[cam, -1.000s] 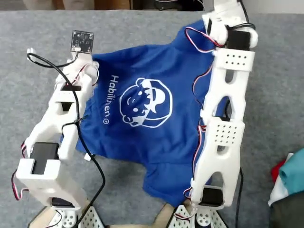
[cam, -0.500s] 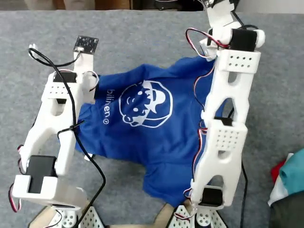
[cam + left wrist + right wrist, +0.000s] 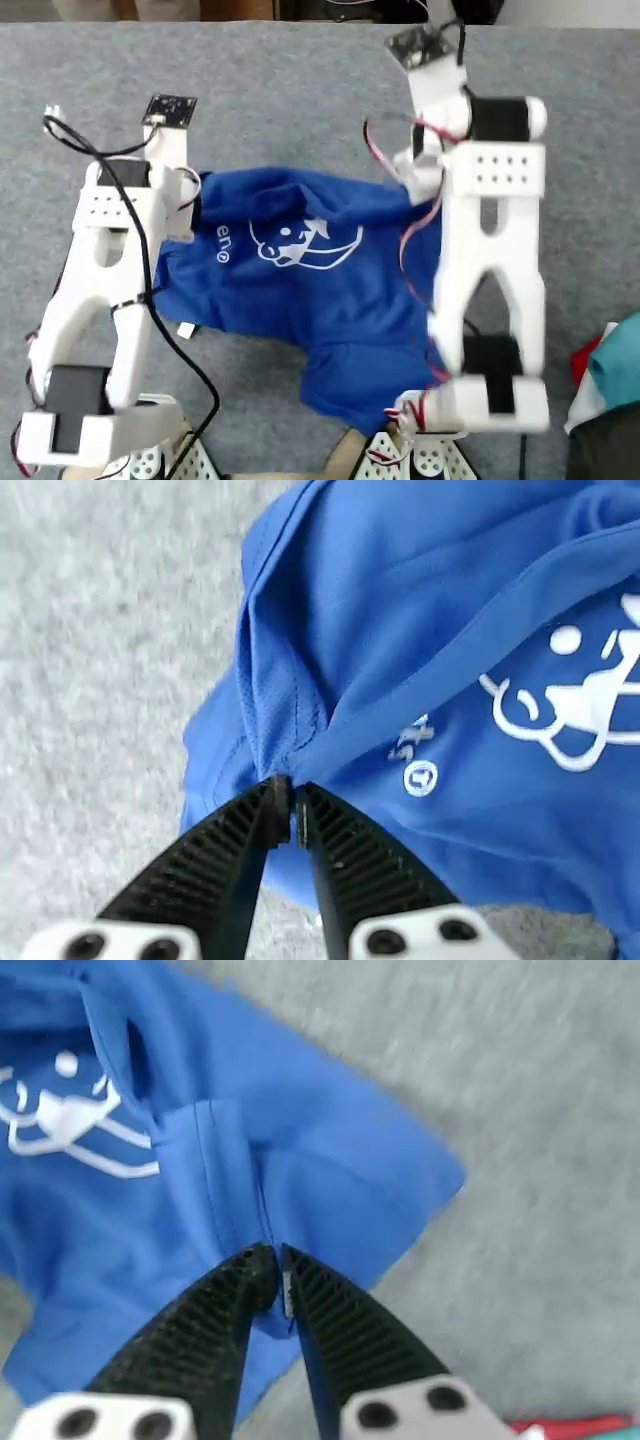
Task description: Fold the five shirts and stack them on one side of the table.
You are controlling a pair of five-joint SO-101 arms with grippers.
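Shirt (image 3: 300,290), blue, lies mid-table (image 3: 280,80) between both arms.

High view: vs. 1 s ago, the far edge has travelled toward the arm bases. It lay flat beyond the print (image 3: 300,240); now it bunches over the print's upper part. Both the left gripper (image 3: 192,205) and the right gripper (image 3: 412,185) have drawn back w/ it.

Left wrist view: left gripper (image 3: 287,802) clamped on a ridge of shirt fabric, jaws nearly meeting.

Right wrist view: right gripper (image 3: 270,1260) clamped on a seam fold, same cond.

Assessment: first fold approx. half done; neither pinch appears to have slipped. Other garments (image 3: 608,385) wait at the table's right edge.
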